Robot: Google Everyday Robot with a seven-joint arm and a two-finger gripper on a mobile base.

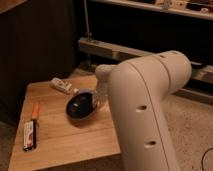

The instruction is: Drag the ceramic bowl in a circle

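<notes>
At the right rim of the ceramic bowl (pixel 80 106) sits the gripper (pixel 98 102), closed. Bowl rests on the wooden table (pixel 75 146); white packet (pixel 61 85) just behind the bowl, orange stick (pixel 35 111) and dark bar (pixel 30 135) well left of it.

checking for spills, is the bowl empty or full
Empty: only glossy highlights show inside the bowl. The gripper is at its rim, on the arm's side.

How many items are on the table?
4: black ceramic bowl mid-table, end effector at its rim; white packet at back; orange stick and black-white bar at left. Arm may hide more.
</notes>
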